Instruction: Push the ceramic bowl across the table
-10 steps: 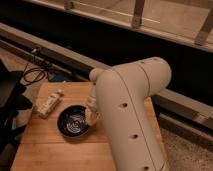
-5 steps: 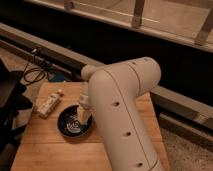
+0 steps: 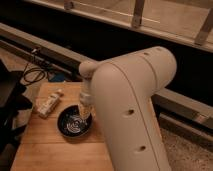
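Note:
The ceramic bowl [image 3: 73, 123] is round, shallow and glossy black with pale rings inside. It sits on the light wooden table [image 3: 55, 150], left of middle. My gripper [image 3: 83, 113] hangs from the big white arm [image 3: 135, 110] and reaches down at the bowl's right inner edge, touching or just above it. The arm covers the right part of the table.
A pale packet or bottle [image 3: 49, 103] lies on the table's left side, just up-left of the bowl. Black cables [image 3: 32, 75] lie on the floor behind the table. A dark object [image 3: 10, 100] stands off the table's left edge. A metal rail runs behind.
The arm and gripper have swung left, but the bowl has stayed where it was.

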Controlling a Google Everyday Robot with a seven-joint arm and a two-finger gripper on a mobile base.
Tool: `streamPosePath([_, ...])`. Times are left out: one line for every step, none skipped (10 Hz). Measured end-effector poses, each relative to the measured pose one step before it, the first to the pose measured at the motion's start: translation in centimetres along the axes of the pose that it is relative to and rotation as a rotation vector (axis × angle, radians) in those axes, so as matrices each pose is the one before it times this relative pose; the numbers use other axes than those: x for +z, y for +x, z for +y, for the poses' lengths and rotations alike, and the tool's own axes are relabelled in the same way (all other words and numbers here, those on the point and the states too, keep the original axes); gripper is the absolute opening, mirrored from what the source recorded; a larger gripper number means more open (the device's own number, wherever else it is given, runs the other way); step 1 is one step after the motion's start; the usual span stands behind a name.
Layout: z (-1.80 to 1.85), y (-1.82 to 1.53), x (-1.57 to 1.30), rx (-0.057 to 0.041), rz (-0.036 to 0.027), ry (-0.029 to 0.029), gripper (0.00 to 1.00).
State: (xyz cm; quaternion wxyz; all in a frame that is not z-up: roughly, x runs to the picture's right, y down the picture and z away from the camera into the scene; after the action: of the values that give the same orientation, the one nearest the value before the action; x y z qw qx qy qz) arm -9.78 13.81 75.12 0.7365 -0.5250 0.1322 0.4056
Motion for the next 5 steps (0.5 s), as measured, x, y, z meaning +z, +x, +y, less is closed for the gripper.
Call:
streamPosePath([-0.059,0.313,-0.629,0.00895,-0.00933,0.01011,0.00])
streamPosePath([-0.249,0.291,-0.479,0.01325,-0.01230,0.00808,0.00])
streamPosePath([-0.752,0.376,-0.110,0.01993,-0.00969,0.00172,0.00])
streamPosePath([-1.024,0.358,0.359,0.02583,-0.00402,-0.00287,0.00])
streamPosePath([-0.841,0.064,0.883,0.02123,0.00013,-0.00606,0.00])
